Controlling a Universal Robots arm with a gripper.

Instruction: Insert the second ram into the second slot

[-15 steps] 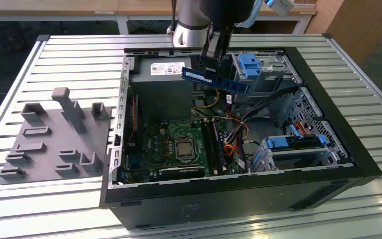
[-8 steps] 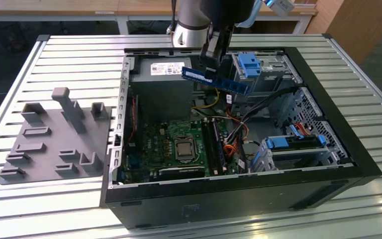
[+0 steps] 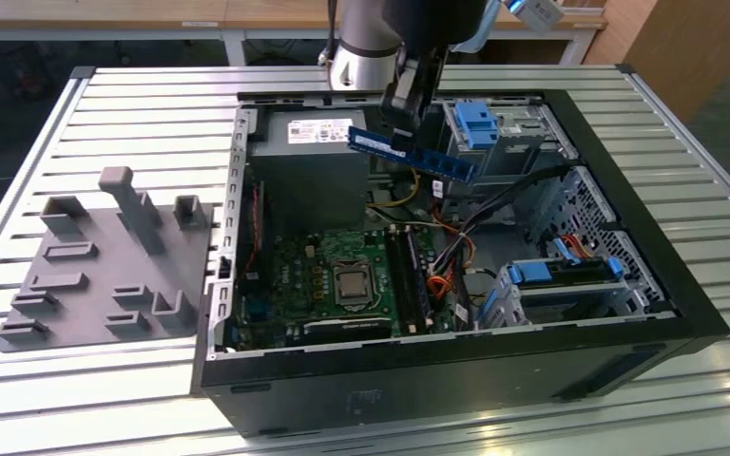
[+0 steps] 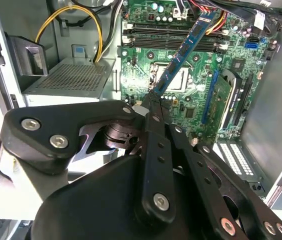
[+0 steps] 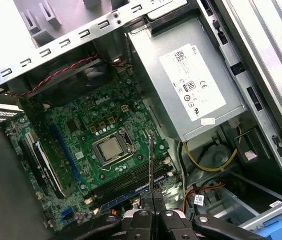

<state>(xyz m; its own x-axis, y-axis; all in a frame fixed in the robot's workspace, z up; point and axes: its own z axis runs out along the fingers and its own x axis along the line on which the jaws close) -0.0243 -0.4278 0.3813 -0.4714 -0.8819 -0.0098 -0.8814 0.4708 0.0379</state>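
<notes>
Exterior view: the second ram (image 3: 413, 155) is held in the air by the gripper (image 3: 399, 133), which is clamped near the middle so the long contact edge is left free. It is carried over the far part of the open case (image 3: 669, 285), well above the motherboard (image 3: 327, 275), and is not seated in any slot. A grey fixture (image 3: 99, 271) lies on the surface (image 3: 149, 95) at the exterior view's left.

Second wrist view: the second ram (image 4: 183, 52) is seen slanting away from the gripper (image 4: 153, 102) toward the memory slots (image 4: 171, 40).

First wrist view: the second ram (image 5: 151, 160) is seen edge-on, rising from the gripper (image 5: 153, 200) roughly over the memory slots (image 5: 126, 182), beside the processor socket (image 5: 111, 150). Alignment with the second slot cannot be told.
</notes>
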